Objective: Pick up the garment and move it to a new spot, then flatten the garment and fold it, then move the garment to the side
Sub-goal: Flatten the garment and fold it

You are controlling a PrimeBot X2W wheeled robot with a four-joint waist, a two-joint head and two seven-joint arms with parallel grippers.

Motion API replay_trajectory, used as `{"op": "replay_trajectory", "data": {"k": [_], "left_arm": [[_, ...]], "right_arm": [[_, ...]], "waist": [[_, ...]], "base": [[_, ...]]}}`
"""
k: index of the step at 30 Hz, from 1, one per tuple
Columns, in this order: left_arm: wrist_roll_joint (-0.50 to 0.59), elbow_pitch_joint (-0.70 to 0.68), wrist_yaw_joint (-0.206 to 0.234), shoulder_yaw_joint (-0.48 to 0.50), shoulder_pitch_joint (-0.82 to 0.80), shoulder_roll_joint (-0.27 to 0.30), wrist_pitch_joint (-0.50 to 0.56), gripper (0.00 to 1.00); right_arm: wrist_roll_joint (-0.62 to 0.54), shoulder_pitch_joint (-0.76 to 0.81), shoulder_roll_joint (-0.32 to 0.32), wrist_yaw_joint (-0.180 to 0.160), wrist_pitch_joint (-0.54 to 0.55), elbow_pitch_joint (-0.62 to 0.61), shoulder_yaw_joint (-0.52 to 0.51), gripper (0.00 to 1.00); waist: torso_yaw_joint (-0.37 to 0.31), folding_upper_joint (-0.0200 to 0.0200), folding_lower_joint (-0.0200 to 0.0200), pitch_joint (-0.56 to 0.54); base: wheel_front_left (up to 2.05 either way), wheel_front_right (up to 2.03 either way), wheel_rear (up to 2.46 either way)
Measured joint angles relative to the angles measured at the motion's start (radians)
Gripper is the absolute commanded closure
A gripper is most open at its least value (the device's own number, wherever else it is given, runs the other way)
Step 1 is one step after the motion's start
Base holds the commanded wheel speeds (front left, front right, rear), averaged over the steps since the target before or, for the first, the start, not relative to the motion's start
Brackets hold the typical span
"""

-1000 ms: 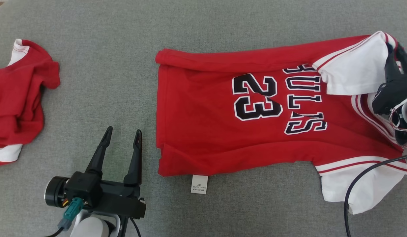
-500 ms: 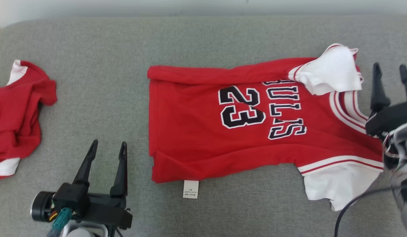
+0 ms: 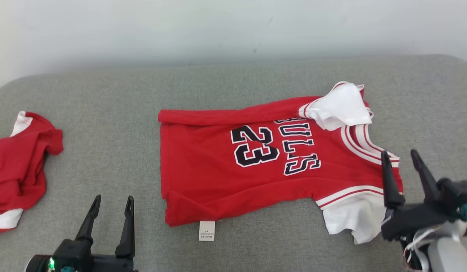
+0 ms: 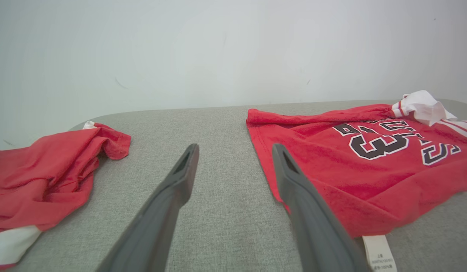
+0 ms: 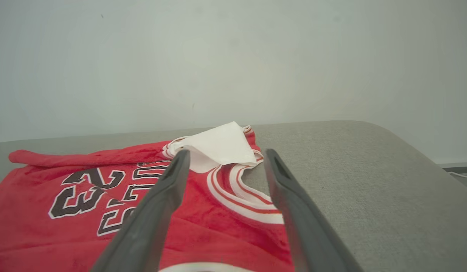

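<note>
A grey fabric-covered surface (image 3: 104, 113) carries two garments: a red jersey (image 3: 203, 177) printed 23 lies spread out, its white care tag (image 3: 207, 231) resting on the fabric beside it, and a crumpled red-and-white garment (image 3: 17, 170) lies well to the jersey's left

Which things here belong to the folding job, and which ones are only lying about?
Belong to the job: red number 23 jersey, spread out; left gripper, open; right gripper, open.
Only lying about: crumpled red garment at the left; grey cushion underneath.
</note>
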Motion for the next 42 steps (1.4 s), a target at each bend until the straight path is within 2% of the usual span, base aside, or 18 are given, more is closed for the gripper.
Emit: {"op": "replay_trajectory", "data": {"k": [10,16,29,40,42], "left_arm": [[-0.007,-0.035,0.016,-0.002,0.061,0.011,0.024,0.0],[-0.015,-0.044,0.027,0.003,0.08,0.018,0.035,0.0],[-0.019,-0.064,0.053,0.013,0.105,0.033,0.059,0.0],[-0.025,-0.069,0.053,0.0,0.106,0.034,0.068,0.0],[-0.03,-0.068,0.037,-0.013,0.104,0.034,0.08,0.0]], "right_arm": [[-0.072,0.231,0.058,0.0,0.123,-0.286,-0.003,0.0],[-0.096,0.324,0.076,0.0,0.183,-0.389,0.016,0.0],[-0.123,0.417,0.097,0.0,0.241,-0.476,0.06,0.0],[-0.117,0.425,0.106,0.0,0.253,-0.481,0.067,0.0],[-0.116,0.425,0.105,0.0,0.254,-0.48,0.066,0.0]], "waist": [[-0.016,-0.0001,0.0,-0.068],[-0.021,0.0,0.0,-0.098],[-0.034,0.0,0.0001,-0.132],[-0.027,0.0,0.0002,-0.133],[-0.025,0.0001,0.0002,-0.13]], "base": [[0.0,0.0,0.0],[0.0,0.0,0.0],[0.0,0.0,0.0],[0.0,0.0,0.0],[0.0,0.0,0.0]]}}
